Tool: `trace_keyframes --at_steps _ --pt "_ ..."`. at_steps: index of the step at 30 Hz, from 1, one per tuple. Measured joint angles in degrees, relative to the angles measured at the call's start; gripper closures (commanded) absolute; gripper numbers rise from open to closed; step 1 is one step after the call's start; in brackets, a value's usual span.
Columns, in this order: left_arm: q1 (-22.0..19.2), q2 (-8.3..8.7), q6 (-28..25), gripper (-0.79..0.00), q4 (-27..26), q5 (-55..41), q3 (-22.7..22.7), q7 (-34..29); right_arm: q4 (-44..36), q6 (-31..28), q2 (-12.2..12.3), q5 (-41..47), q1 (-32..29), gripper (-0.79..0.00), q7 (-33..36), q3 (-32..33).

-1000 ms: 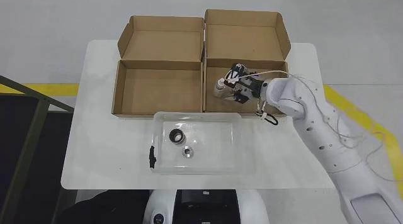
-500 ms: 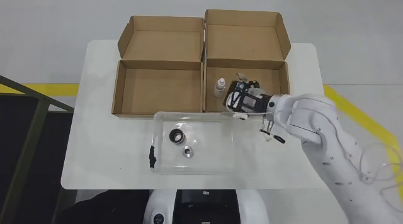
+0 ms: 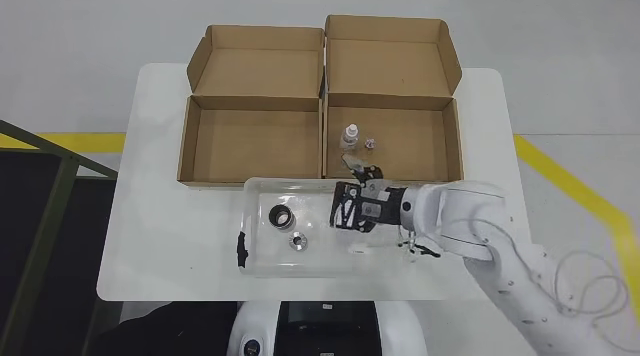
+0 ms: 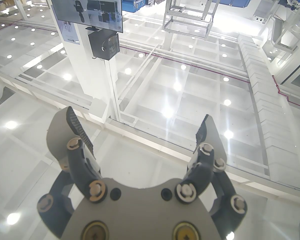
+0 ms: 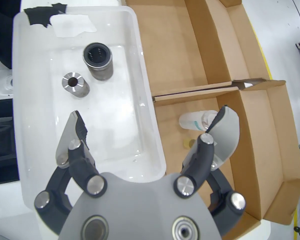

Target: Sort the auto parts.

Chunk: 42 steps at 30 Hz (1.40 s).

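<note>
White desk (image 3: 150,206) on a grey floor. Two open cardboard boxes sit side by side at the far edge, with a clear bin (image 3: 312,182) (image 5: 140,58) just in front of them.

In the bin are a dark ringed bearing (image 3: 281,218) (image 5: 98,62), upright, and near it a smaller slotted steel collet (image 3: 298,243) (image 5: 74,84). Black tape (image 3: 241,249) is on the bin's rim.

Right box (image 3: 420,146) (image 5: 260,138): a small white bottle (image 3: 349,136) (image 5: 193,122) standing upright, a small brass piece (image 3: 370,141) (image 5: 188,143) close by. Left box (image 3: 250,141) (image 5: 170,38) adjoins it.

Right gripper (image 3: 345,206) (image 5: 150,113): fingers spread wide, holding nothing, straddling the bin's wall, one over the bin and one over the right box by the bottle. It does not touch the bottle.

Left gripper (image 4: 138,114): fingers spread, nothing held, pointing up at a hall ceiling.
</note>
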Motion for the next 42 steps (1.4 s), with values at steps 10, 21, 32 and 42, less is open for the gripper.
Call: trace_keyframes --at_steps 10,21,32,42 --pt "0.0 0.0 0.0 -0.785 0.0 0.0 0.0 0.0 0.94 -2.39 -1.01 -1.1 1.51 -0.785 0.18 -7.94" --pt "0.0 0.0 0.0 -0.785 0.0 0.0 0.0 0.0 7.28 -2.6 -2.63 -0.48 6.07 -0.671 -0.14 -13.71" --pt "0.0 0.0 0.0 -0.785 0.0 0.0 0.0 0.0 13.79 -4.11 -3.88 1.87 9.37 -0.597 1.96 -17.62" --pt "0.0 0.0 0.0 -0.785 0.0 0.0 0.0 0.0 16.96 -4.19 -5.16 1.66 11.31 -0.511 1.44 -21.18"
